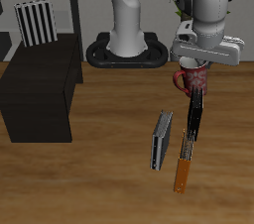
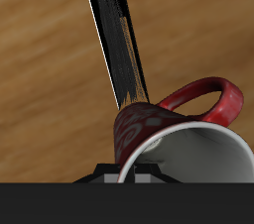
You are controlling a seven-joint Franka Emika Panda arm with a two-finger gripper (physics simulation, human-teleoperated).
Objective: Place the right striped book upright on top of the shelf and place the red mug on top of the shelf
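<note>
Shelf (image 1: 40,84) sits low and black beside the arm's base, with a striped book (image 1: 36,22) standing upright on top! Red mug (image 2: 184,134) is on the table, its rim at the gripper (image 1: 193,74), behind an orange-spined book (image 1: 185,159) and a grey book (image 1: 162,141).

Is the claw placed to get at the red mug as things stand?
Probably yes. The claw hangs right above the dark red mug, whose open rim is uncovered. The thin dark book lies beside the mug, not across it. Grip unclear.
</note>
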